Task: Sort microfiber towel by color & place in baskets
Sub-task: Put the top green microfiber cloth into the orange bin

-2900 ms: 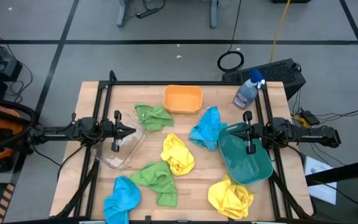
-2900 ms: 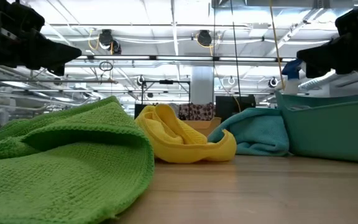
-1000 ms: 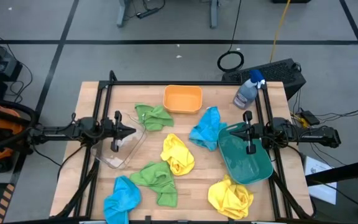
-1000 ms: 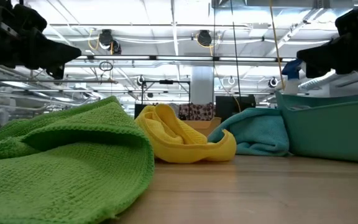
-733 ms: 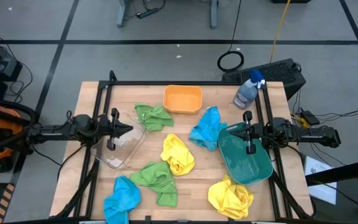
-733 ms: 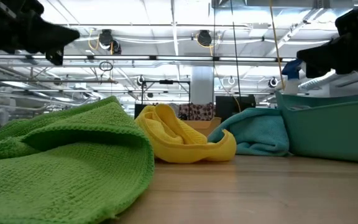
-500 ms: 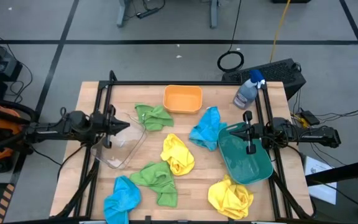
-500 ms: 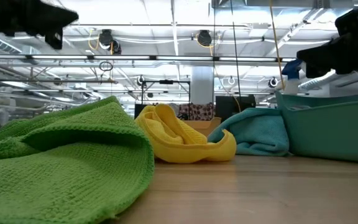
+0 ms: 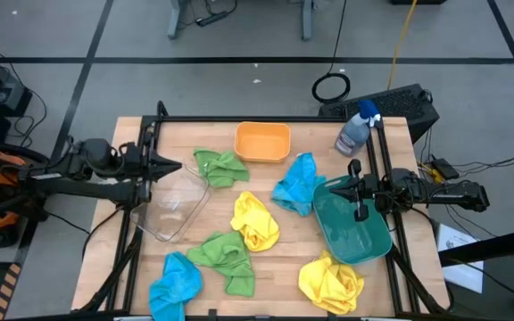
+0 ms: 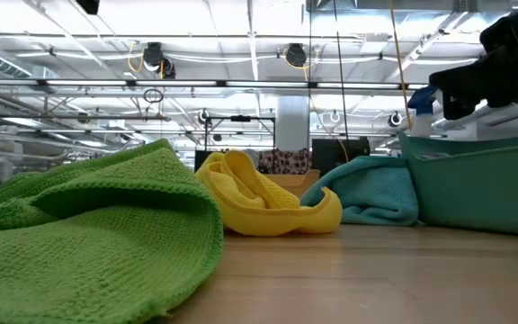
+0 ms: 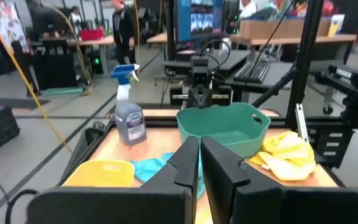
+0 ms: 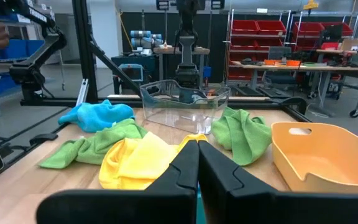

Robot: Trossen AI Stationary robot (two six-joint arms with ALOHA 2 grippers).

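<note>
Towels: six loose on the table (image 9: 132,134) — two green (image 9: 221,167) (image 9: 225,259), two yellow (image 9: 255,221) (image 9: 331,283), two blue (image 9: 295,185) (image 9: 175,285).
Baskets: three — orange (image 9: 262,143), teal (image 9: 353,228), clear (image 9: 175,207); none holds a towel.
Left gripper (image 9: 173,166): level above the clear basket's far end, fingers nearly together, holding nothing.
Right gripper (image 9: 339,186): level over the teal basket's rim, closed, holding nothing.

Low view: teal basket (image 10: 475,184) cut by right edge; green towel (image 10: 88,238) cut by left, bottom edges.

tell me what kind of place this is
Probably a robotics lab or workshop: a wooden table set with sorting props, racks of red bins and workbenches behind, and a high industrial ceiling with strip lights.
</note>
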